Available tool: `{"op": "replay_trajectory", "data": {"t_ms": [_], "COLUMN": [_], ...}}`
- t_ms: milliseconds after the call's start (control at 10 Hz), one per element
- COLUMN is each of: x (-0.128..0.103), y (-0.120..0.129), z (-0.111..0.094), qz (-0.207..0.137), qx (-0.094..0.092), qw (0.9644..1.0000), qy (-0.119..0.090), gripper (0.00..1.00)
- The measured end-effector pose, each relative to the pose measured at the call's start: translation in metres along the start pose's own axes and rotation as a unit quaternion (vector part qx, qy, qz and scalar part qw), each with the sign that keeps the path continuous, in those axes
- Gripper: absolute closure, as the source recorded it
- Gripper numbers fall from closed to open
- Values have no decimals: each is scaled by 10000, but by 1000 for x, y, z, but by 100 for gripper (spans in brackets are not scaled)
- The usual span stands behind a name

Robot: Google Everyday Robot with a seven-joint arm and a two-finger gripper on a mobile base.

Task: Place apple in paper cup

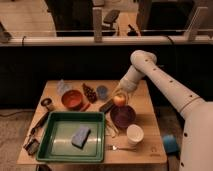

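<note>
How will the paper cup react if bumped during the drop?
The paper cup looks empty and thin, so probably light and apt to slide or tip. Its mouth looks barely wider than the apple, just below the gripper near the purple bowl, so rim contact seems likely.

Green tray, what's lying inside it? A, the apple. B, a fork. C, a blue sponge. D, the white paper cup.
C: a blue sponge lies in the green tray, while the fork and paper cup sit outside it to the right, and the gripper is shut above the apple behind the purple bowl.
</note>
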Motion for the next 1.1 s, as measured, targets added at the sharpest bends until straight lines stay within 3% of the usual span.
{"op": "replay_trajectory", "data": {"t_ms": [600, 1100], "x": [-44, -77], "y": [41, 85], "z": [4, 1], "qz": [-368, -578], "qx": [-421, -655], "qw": [9980, 9951], "qy": [-279, -456], "gripper": [100, 100]}}
